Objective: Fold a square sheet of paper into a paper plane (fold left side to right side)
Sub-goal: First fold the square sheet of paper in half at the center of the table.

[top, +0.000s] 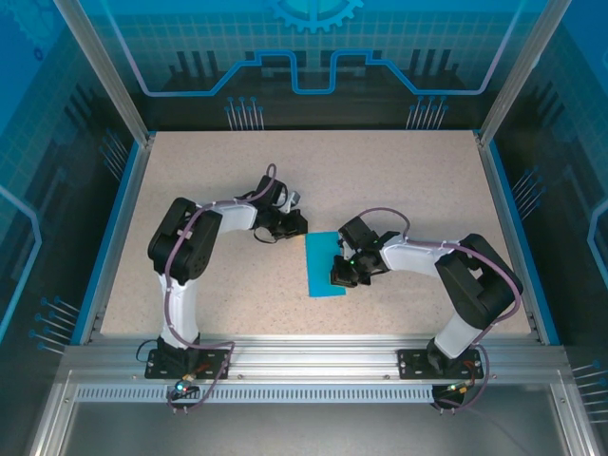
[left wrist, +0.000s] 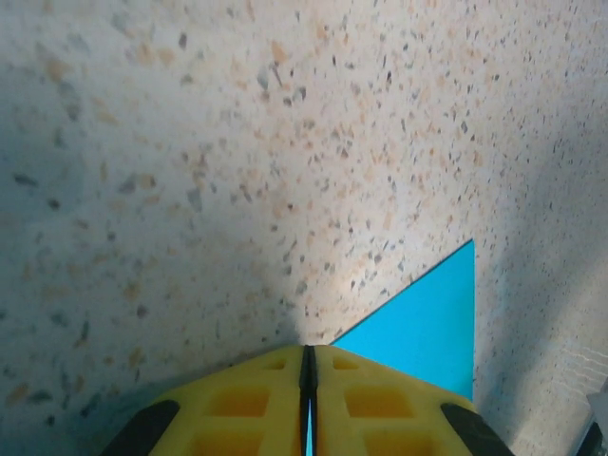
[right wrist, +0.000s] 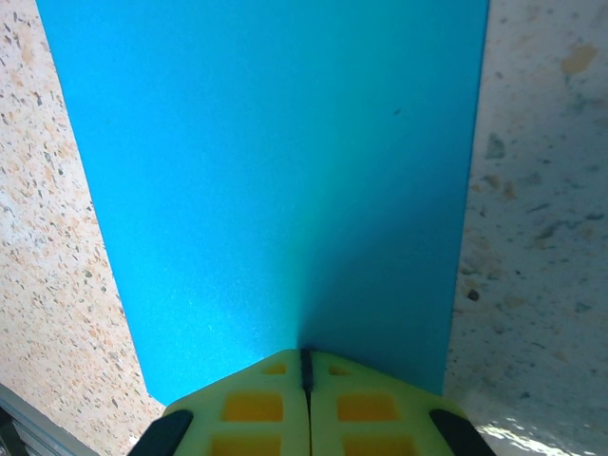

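The square sheet of paper lies flat on the speckled table as a narrow teal upright rectangle, about half as wide as it is long. My left gripper is slightly open, its yellow tips at the sheet's far left corner. In the left wrist view the gripper sits over the paper's edge, a teal corner sticks out to the right, and a teal sliver shows in the slit between the fingers. My right gripper is shut and rests tips-down on the sheet's right half. The right wrist view shows the gripper on smooth teal paper.
A blue rim borders the table on the left and right. Aluminium posts rise at the back corners and a metal rail runs along the front. Bare tabletop lies behind the arms.
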